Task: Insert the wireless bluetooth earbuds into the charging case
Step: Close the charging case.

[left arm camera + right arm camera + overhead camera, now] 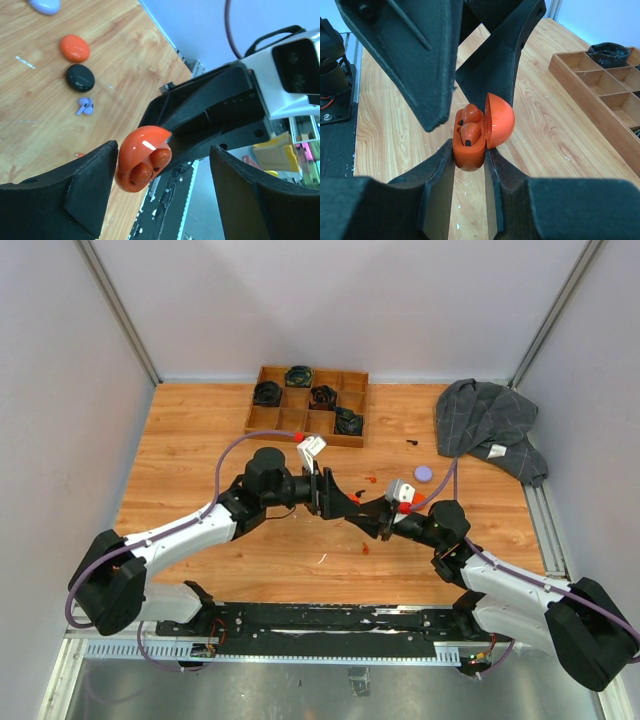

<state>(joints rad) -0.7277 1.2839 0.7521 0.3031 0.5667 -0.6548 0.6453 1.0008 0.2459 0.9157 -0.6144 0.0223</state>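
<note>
My right gripper (470,156) is shut on the base of an open orange-red charging case (469,150) and holds it above the table. The lid (501,120) is swung open. Two orange-red earbuds (470,134) sit in its wells. My left gripper (165,195) is open, with one finger on each side of the same case (142,160); its left finger (85,190) is close beside it. Two lavender earbuds (85,106) lie loose on the table. In the top view the grippers meet mid-table, left (325,492) and right (368,515).
A shut orange case (75,48), a black case (80,78) and a lavender case (424,473) lie on the wooden table. A wooden compartment tray (270,418) with black items stands at the back. A grey cloth (490,420) lies at the back right.
</note>
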